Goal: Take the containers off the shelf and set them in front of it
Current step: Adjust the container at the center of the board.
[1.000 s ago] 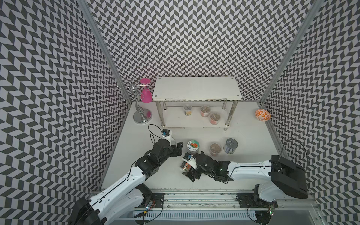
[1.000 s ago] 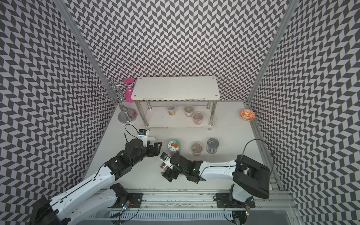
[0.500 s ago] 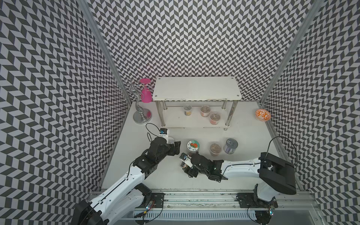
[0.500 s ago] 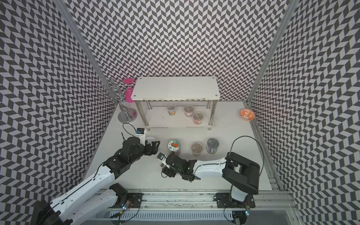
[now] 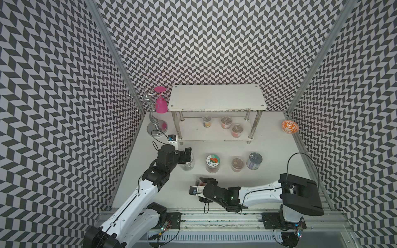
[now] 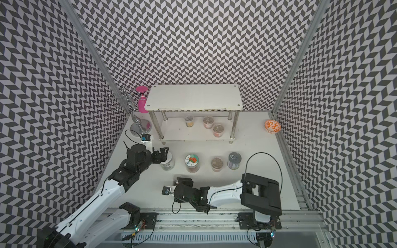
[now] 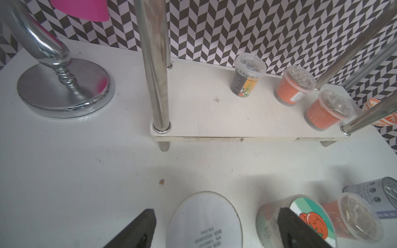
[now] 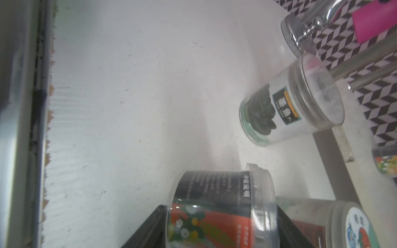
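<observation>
Pinching a foil-topped cup [image 8: 214,193], your right gripper [image 5: 202,181] sits near the front edge of the table [image 5: 275,154], well ahead of the shelf [image 5: 217,97]. Your left gripper [image 7: 216,216] is spread wide either side of a white-lidded jar [image 5: 187,165] before the shelf, whose lower tier holds three cups [image 5: 225,122]

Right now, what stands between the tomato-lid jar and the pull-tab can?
A single foil-topped cup, upright, between the tomato-lid jar and the pull-tab can; both top views show it.
</observation>
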You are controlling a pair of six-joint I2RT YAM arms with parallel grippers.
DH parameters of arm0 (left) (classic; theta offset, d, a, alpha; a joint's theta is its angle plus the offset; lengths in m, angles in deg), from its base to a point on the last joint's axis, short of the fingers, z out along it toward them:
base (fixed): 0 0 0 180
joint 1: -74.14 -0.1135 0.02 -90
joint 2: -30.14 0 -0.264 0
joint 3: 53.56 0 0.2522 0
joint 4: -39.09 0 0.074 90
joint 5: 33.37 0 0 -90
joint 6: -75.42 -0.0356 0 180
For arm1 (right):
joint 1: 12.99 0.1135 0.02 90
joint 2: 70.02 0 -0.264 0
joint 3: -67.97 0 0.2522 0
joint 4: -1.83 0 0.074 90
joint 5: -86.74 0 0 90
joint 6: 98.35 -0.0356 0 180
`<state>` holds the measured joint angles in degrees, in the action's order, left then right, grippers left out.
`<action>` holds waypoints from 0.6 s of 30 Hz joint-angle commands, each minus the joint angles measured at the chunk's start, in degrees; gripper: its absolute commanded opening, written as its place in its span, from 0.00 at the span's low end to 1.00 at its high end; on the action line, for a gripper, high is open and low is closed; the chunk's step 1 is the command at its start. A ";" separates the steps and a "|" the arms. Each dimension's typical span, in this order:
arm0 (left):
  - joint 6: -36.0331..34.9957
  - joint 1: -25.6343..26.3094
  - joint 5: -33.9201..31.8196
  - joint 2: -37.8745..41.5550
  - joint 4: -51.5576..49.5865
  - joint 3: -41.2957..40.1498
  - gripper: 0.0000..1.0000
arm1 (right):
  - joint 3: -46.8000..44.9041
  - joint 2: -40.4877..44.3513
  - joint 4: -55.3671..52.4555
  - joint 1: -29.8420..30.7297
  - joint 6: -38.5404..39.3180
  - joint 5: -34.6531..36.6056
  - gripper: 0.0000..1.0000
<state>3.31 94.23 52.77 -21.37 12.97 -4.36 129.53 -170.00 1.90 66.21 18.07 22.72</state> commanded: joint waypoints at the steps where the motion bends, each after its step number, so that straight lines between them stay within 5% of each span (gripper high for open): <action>1: -2.04 -3.54 2.61 -1.23 2.64 1.74 0.93 | 2.97 -3.20 7.74 0.09 10.95 8.03 0.66; 13: -4.11 -8.96 7.03 -6.14 6.20 3.69 0.94 | 9.49 -13.53 10.33 1.91 21.43 9.32 0.70; 18: -4.62 -10.55 8.98 -7.04 6.93 3.68 0.94 | 10.20 -15.55 9.99 3.37 22.19 8.18 0.81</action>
<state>-0.12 84.55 59.68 -28.17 17.82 -2.26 139.08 -183.93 9.72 68.57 38.96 31.46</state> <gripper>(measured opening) 0.937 0.795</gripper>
